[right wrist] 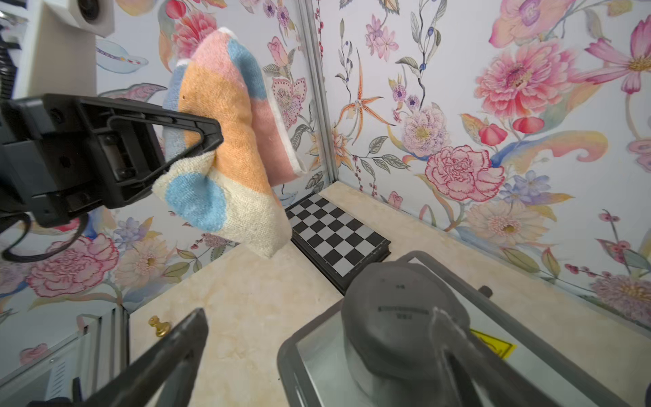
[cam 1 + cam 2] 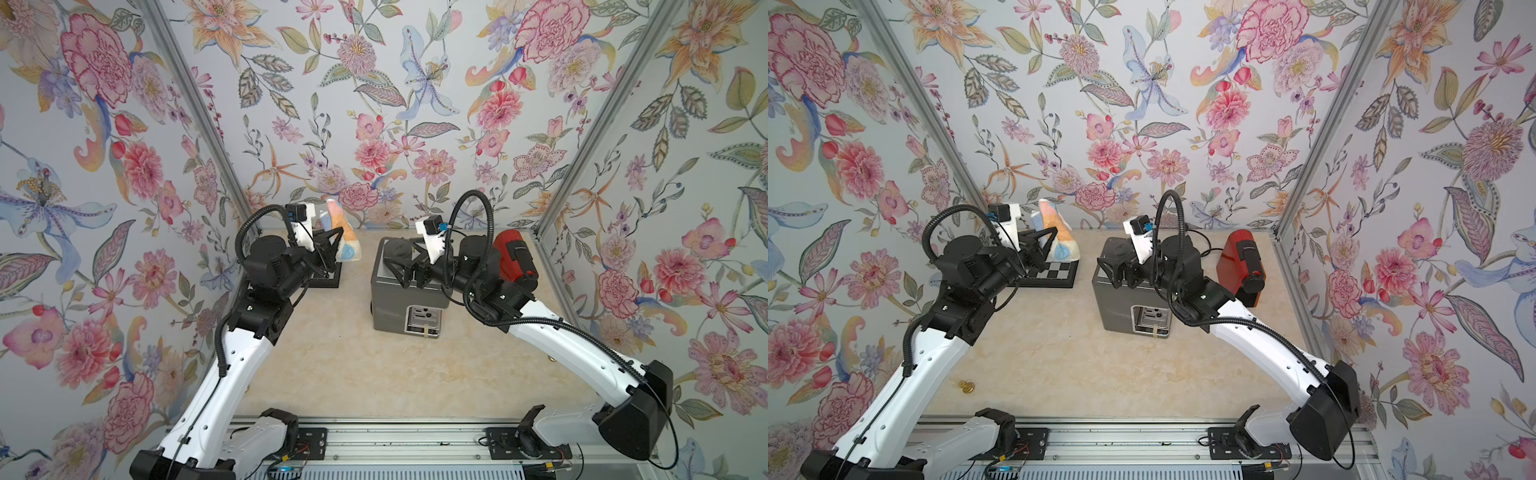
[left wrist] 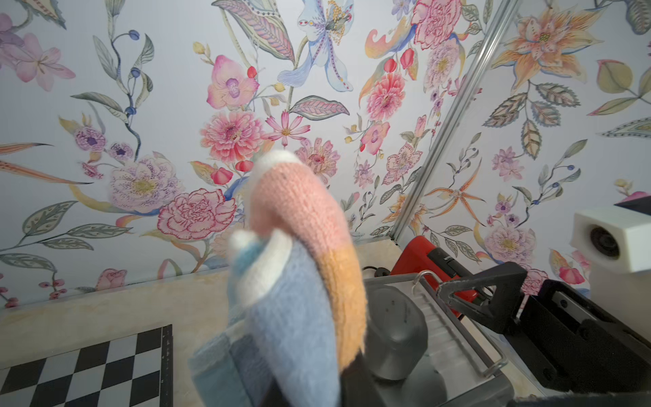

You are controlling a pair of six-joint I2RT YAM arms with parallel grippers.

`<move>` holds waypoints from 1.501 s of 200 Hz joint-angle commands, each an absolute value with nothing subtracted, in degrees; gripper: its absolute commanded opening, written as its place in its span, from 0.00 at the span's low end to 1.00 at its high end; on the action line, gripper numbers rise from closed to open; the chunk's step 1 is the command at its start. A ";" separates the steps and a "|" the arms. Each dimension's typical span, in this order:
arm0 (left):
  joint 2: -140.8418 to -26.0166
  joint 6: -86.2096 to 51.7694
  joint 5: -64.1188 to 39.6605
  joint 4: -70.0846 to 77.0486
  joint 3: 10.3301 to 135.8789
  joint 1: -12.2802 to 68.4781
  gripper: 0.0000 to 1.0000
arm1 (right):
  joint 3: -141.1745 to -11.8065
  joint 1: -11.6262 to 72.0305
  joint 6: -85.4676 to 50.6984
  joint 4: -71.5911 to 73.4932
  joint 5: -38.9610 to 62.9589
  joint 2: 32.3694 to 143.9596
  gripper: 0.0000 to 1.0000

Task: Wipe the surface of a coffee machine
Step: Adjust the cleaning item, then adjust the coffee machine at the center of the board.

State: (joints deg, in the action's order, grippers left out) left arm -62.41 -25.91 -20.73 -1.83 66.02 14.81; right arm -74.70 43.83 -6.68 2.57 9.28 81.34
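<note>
Left gripper [image 1: 213,139]: jaws clamped on the cloth [image 1: 229,105], pinched low on its bunched middle. Cloth held in the air sideways between the chessboard [image 1: 334,232] and the grey machine, touching nothing else.

Cloth's long axis: roughly upright. Most of it stands above the jaws, and one corner hangs below them.

Right gripper [image 1: 318,312]: jaws wide apart and empty, hovering just above the grey machine [image 2: 399,307], one finger on either side of its dark cap [image 1: 398,317]. I cannot tell whether they touch it.

Key relation: from the left jaws, the machine lies sideways toward the right arm and lower, well apart from the cloth. The right arm is nearer the machine, but the left arm has the cloth.

Machine stands upright, top face level, its front opening toward the arm bases. Boxy, with no clear long axis.

A red machine [image 2: 513,253] stands beyond the right arm, farther from the cloth.

Judgement: the cloth must cross toward the grey top and come down with its broad side flat. The right jaws sit over that spot and would likely have to clear first.
</note>
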 commanded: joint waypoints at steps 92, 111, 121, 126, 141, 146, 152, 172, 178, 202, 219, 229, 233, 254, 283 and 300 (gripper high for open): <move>-68.67 -25.97 -26.51 6.69 57.51 11.09 0.00 | -83.30 44.71 1.31 -6.67 -4.46 91.47 0.96; -69.02 -26.42 -27.58 7.75 57.15 11.04 0.00 | -83.82 44.68 1.57 -7.17 -5.70 92.36 0.94; -68.93 -26.69 -27.94 8.32 56.75 10.99 0.00 | -83.94 44.64 1.37 -7.29 -5.64 92.61 0.92; -68.87 -26.79 -28.00 8.57 56.57 10.99 0.00 | -83.98 44.53 1.29 -7.29 -5.43 92.64 0.89; -68.73 -27.11 -28.84 9.50 55.84 10.99 0.00 | -84.08 44.46 0.93 -7.21 -4.14 92.73 0.78; -68.80 -27.16 -29.31 9.78 55.64 10.99 0.00 | -84.19 44.37 0.77 -7.21 -3.82 92.88 0.74; -69.03 -27.16 -29.83 9.84 55.55 11.05 0.00 | -84.29 44.23 0.60 -7.21 -3.34 92.98 0.69; -69.52 -26.57 -31.65 9.70 55.04 10.99 0.00 | -83.70 43.36 -0.36 -7.21 -1.37 92.82 0.57; -69.61 -26.12 -32.19 9.50 54.81 10.99 0.00 | -83.30 42.87 -0.65 -7.21 -0.49 92.74 0.51; -69.34 -25.23 -33.20 8.96 53.22 11.02 0.00 | -81.49 39.80 -1.78 -6.80 5.59 91.66 0.28; -68.85 -24.98 -34.07 9.28 51.57 11.08 0.00 | -79.01 35.71 -2.46 -4.33 14.52 90.44 0.21; -68.73 -24.72 -34.87 9.56 50.71 11.10 0.00 | -77.22 33.10 -3.30 -2.29 21.23 89.62 0.19; -68.76 -24.70 -35.73 9.86 50.41 11.09 0.00 | -76.61 32.28 -3.88 -1.37 23.24 89.27 0.19; -69.80 -25.02 -42.20 11.55 49.66 11.33 0.00 | -75.20 30.14 -4.66 -0.16 27.52 87.88 0.19; -72.53 -26.56 -44.60 15.80 50.22 14.52 0.00 | -73.75 30.09 -5.48 -0.13 28.73 86.92 0.18; -75.02 -29.47 -45.14 19.87 50.80 16.61 0.00 | -72.55 30.61 -6.01 0.20 28.62 86.38 0.17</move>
